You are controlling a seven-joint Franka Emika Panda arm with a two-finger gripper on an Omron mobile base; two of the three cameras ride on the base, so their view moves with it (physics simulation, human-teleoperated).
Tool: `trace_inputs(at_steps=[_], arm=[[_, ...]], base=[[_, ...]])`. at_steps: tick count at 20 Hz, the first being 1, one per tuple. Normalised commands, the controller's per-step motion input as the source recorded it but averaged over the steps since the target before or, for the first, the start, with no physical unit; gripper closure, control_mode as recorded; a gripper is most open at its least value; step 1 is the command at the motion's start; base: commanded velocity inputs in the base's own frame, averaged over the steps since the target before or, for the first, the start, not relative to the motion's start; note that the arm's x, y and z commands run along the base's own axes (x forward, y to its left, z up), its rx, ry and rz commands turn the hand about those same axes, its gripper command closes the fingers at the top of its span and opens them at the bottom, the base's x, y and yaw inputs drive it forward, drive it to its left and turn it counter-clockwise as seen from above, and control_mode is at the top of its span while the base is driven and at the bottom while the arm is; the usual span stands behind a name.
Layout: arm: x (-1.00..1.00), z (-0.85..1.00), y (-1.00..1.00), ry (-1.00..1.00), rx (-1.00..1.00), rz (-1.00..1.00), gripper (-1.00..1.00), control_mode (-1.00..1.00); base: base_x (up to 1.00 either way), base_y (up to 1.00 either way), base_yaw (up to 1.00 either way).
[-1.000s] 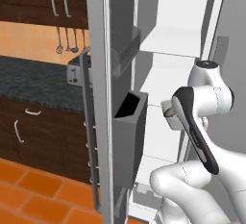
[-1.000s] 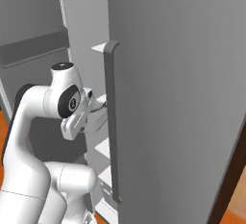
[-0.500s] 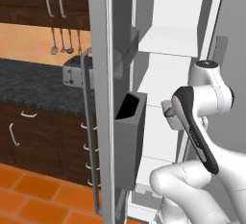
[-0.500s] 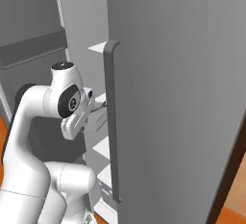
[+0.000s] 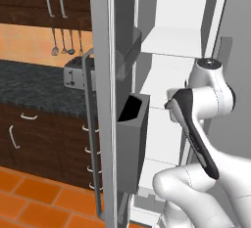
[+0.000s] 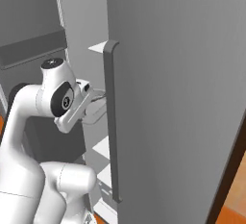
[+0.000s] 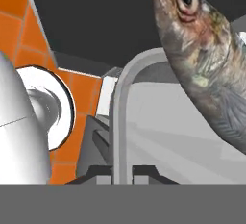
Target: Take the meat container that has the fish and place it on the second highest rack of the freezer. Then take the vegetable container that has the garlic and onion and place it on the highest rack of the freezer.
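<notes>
The fish (image 7: 206, 69) looks wet & shiny, w/ tiny scales, silver-brown skin. Its tray rim (image 7: 126, 103) looks like smooth grey metal, a bit dull. The freezer (image 6: 182, 98) door is flat matt grey outside; its shelves (image 5: 176, 41) look like smooth white plastic. The door bin (image 5: 132, 144) is dark grey, matt plastic. The cabinets (image 5: 34, 139) are dark wood w/ shiny metal handles. The counter (image 5: 34, 85) is speckled dark stone. The floor (image 5: 44, 197) is smooth orange tile. The toaster (image 5: 74, 74) looks like shiny metal.
</notes>
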Motion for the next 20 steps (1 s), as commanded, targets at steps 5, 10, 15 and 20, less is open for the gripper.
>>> trace_inputs(at_steps=[5, 10, 15, 20], arm=[[0.63, 0.14, 0.0, -0.06, 0.0, -0.21, 1.0, -1.0], [0.52, -0.03, -0.23, -0.03, 0.01, -0.08, 1.0, -1.0], [0.03, -0.12, -0.12, -0.07, 0.0, 0.0, 1.0, -1.0], [-0.02, 0.0, 0.0, -0.17, 0.0, 0.04, 1.0, -1.0]], base=[[0.0, 0.0, 0.0], [0.0, 0.0, 0.0], [0.0, 0.0, 0.0], [0.0, 0.0, 0.0]])
